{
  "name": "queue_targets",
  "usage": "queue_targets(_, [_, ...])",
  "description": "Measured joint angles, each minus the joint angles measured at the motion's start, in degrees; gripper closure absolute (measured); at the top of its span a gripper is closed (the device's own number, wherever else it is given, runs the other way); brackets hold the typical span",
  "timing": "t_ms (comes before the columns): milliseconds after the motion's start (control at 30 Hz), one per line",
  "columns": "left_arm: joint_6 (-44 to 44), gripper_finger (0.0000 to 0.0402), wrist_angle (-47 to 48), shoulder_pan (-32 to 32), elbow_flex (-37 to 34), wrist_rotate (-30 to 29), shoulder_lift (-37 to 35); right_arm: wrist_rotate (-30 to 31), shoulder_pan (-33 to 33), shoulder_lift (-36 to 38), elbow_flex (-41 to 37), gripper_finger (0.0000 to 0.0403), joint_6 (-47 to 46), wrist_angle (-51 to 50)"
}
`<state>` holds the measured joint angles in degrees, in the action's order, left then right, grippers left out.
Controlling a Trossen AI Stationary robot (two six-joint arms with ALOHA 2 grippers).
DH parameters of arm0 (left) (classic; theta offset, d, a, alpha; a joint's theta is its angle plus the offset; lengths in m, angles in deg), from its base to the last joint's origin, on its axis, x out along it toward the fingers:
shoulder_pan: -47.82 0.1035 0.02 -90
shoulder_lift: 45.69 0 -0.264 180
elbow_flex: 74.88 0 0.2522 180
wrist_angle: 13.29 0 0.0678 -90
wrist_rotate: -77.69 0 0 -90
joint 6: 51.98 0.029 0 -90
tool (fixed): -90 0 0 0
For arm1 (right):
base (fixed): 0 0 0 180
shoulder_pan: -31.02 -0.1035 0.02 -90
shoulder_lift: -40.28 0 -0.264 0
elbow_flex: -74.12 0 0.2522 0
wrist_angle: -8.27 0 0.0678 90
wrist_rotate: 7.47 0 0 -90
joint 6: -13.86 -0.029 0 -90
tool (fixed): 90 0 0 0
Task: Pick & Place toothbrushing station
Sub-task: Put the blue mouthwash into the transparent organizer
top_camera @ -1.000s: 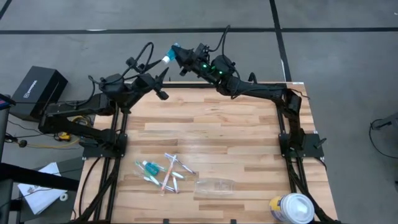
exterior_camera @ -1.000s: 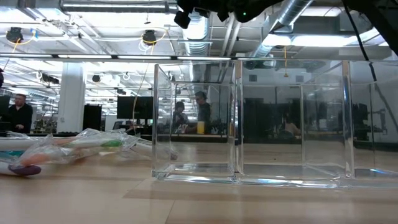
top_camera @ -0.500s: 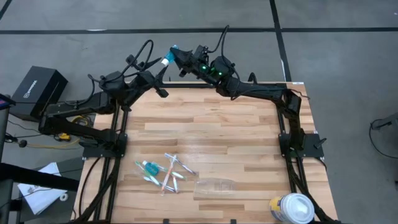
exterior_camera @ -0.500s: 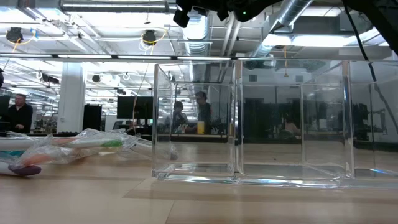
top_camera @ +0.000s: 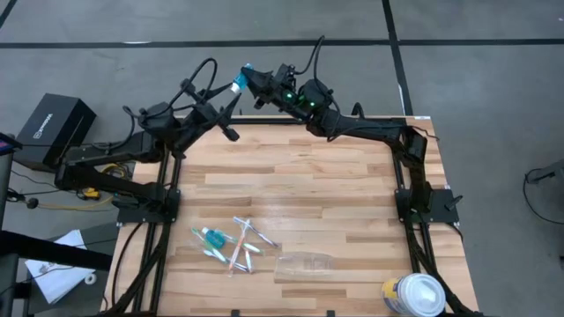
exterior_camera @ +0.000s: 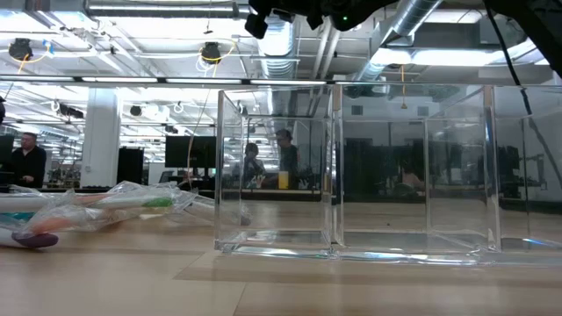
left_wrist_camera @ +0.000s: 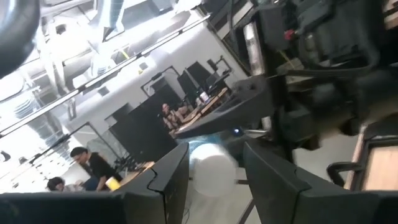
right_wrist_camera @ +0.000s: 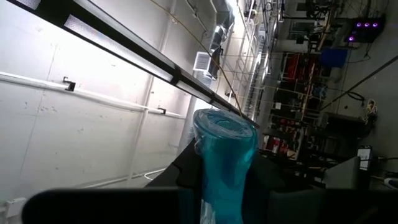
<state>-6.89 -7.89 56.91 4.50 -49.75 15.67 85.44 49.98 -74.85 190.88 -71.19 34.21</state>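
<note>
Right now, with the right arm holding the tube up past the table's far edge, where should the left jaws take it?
Probably the tube's white end. It sticks out free of the right gripper, which is clamped nearer the teal end. Come from the left arm's side: the left gripper already faces that end, jaws open.

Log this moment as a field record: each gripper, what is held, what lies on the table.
right gripper: raised past the table's far edge, shut on a small teal-and-white tube
left gripper: open, raised beside the tube, its fingers on either side of the tube's white end without closing
wooden table: bears a pile of slim pale toothbrushes and tubes, a flat see-through plastic holder, and a round white-lidded canister at a near corner
holder contents: nothing visible inside
</note>
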Motion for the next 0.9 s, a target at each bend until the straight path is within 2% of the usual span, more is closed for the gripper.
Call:
queue_targets(533, [-0.1, 0.0259, 0.0, 0.6, 0.0, -0.1, 0.7, 0.1, 0.3, 0.0, 0.0, 0.0348, 0.1, 0.0])
queue_targets(767, [-0.1, 0.0318, -0.1, 0.6, 0.0, -0.4, 0.6, 0.0, 0.3, 0.0, 0.0, 0.0348, 0.1, 0.1])
queue_targets(900, [-0.1, 0.0321, -0.2, 0.6, 0.0, -0.6, 0.6, 0.0, 0.3, 0.0, 0.0, 0.0348, 0.1, 0.2])
